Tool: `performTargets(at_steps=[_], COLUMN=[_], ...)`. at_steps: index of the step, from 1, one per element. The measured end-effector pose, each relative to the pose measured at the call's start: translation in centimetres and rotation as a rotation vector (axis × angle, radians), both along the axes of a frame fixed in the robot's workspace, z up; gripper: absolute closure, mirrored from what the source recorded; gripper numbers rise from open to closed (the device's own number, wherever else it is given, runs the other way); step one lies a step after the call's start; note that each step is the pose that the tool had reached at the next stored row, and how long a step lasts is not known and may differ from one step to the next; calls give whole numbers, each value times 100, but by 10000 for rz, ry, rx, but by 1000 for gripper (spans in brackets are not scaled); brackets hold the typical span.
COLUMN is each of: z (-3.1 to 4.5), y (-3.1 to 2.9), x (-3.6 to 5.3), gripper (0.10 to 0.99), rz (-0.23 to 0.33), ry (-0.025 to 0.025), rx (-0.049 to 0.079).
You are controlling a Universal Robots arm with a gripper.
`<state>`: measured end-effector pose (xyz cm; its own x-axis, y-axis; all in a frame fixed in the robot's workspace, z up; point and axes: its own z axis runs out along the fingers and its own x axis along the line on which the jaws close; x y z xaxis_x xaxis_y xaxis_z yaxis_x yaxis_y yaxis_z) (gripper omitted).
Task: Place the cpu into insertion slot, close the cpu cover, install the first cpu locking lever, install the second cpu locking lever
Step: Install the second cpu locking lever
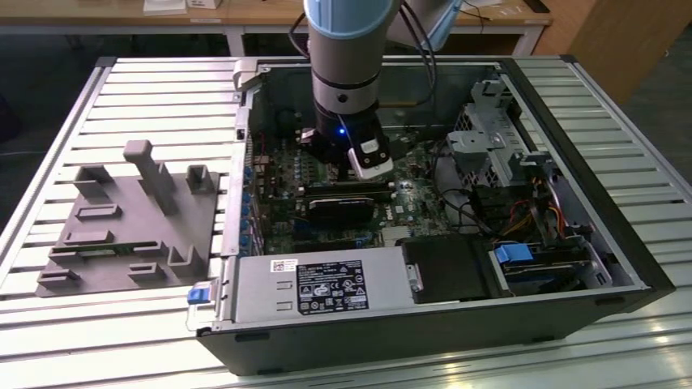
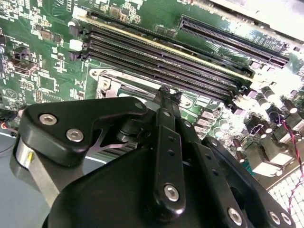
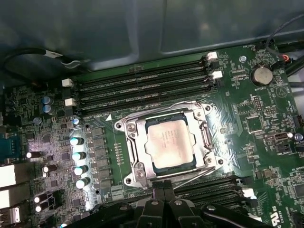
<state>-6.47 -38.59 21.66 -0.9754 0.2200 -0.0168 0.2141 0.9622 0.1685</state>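
- The arm (image 1: 343, 49) comes down near-vertical from the far top of the exterior view, its grey-and-blue segment ending in a dark wrist (image 1: 337, 134) with a small blue light lit.
- A white-and-black block (image 1: 369, 159) sits at the wrist's lower end, on the exterior view's right.
- The end effector (image 2: 167, 92) points downward; in the second wrist view its black linkages and screws converge on a narrow tip, fingers drawn together with no gap.
- In the first wrist view the end effector's black links (image 3: 164, 209) show at the near edge.
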Motion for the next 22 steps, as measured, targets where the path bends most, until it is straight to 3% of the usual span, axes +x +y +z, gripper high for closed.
performTargets(at_steps=[7,8,10,22], z=[-35,-42,-48,-80], y=[-65,-81,-98,-228], x=[-22,-30,-35,-43], gripper=[980,980,980,980], rz=[-1,-1,-1,-2], ry=[-1,0,-1,0], rx=[289,461,635,1082])
